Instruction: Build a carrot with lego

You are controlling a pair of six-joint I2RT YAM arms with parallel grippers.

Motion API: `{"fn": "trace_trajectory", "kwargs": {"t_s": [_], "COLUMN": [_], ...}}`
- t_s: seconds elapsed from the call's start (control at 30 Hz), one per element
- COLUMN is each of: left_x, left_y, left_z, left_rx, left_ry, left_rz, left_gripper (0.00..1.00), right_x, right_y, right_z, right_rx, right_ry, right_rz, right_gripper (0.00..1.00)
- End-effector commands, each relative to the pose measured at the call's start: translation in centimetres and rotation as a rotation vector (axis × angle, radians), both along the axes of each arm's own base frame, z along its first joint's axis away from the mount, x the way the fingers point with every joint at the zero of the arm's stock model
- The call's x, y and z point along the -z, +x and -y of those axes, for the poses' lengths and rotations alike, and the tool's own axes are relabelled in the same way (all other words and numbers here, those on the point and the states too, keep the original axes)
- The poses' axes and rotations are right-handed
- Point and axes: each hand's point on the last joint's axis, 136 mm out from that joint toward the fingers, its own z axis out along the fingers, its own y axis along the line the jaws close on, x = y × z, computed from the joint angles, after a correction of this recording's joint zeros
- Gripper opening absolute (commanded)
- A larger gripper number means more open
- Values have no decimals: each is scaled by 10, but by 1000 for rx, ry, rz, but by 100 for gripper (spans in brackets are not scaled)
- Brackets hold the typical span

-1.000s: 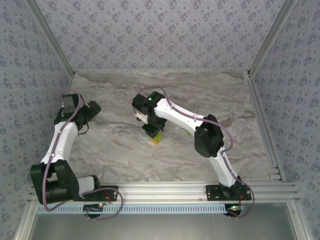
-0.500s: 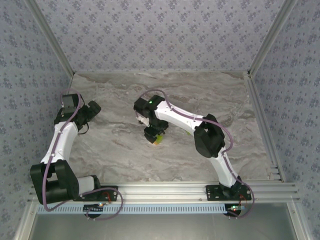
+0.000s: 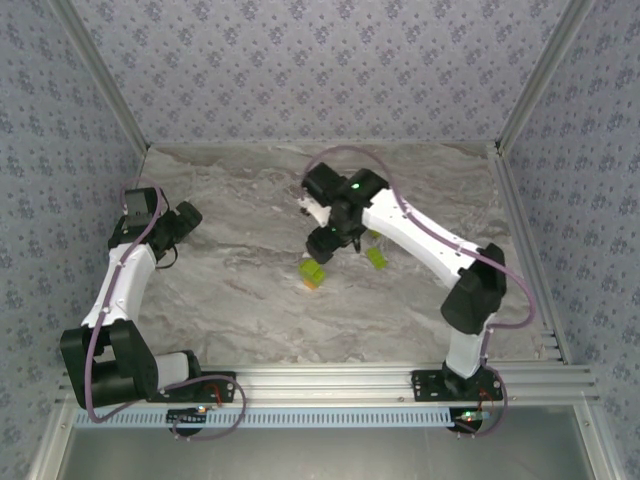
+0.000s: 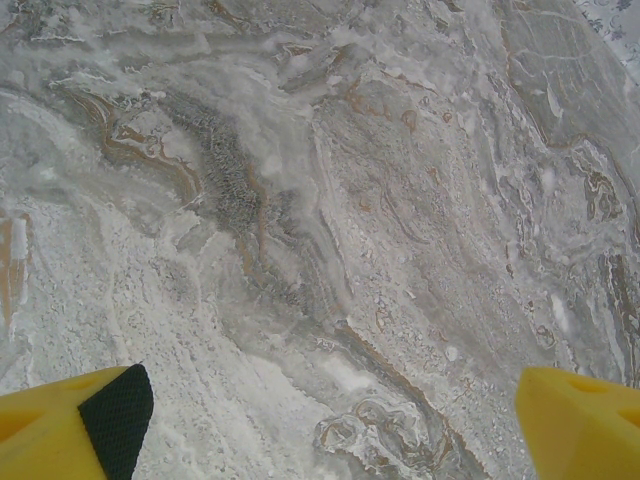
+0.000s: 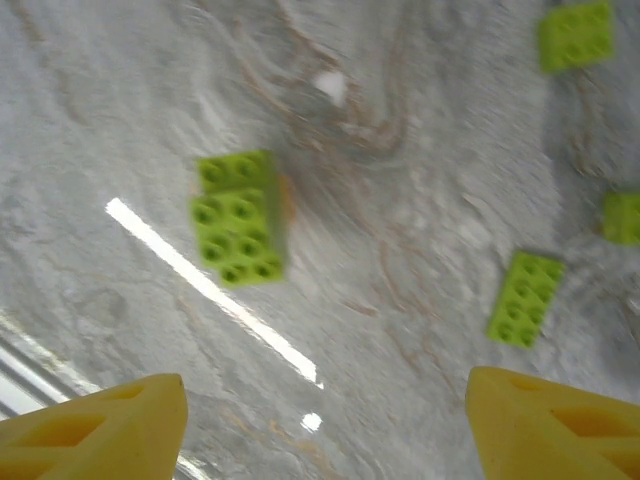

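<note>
Right wrist view: right gripper [image 5: 322, 432] spread, empty, near carrot [image 5: 238, 218]; left gripper [image 4: 320, 425] spread, empty. Hazard: your wide fingers could scatter lego [image 5: 525, 298] beside carrot.

Right wrist view blurred; lime brick [image 5: 622, 217] cut by right edge; carrot [image 5: 240, 215] orange tip mostly hidden.

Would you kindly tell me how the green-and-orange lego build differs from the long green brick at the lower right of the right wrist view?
The build joins several lime-green bricks, with orange at one edge; the long brick is one all-green piece. The build looks broader; the long brick is a slim strip. Both show their studs and lie apart on the table.
</note>
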Motion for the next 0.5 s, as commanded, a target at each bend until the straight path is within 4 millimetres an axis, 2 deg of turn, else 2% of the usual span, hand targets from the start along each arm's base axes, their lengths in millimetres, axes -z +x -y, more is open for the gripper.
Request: {"fn": "trace_trajectory", "kwargs": {"t_s": [0.0,0.13,0.27,0.47], "left_x": [-12,-12,-13,-13], "left_y": [1,1,1,1], "left_z": [-2,-2,-2,-2], "left_rx": [-7,-7,-5,-6], "left_ry": [-1,-1,-2,2], "left_rz": [24,25,27,23], "left_gripper": [95,95,95,95], "right_x": [31,75,114,152], "right_y": [17,32,41,51], "right_z": [41,70,79,87], "right_rx": [142,228,258,260], "right_ry": [-62,-87,-84,-101], "right_rz": [-21,-47,-90,-137], "right_gripper": [75,74,72,69]}}
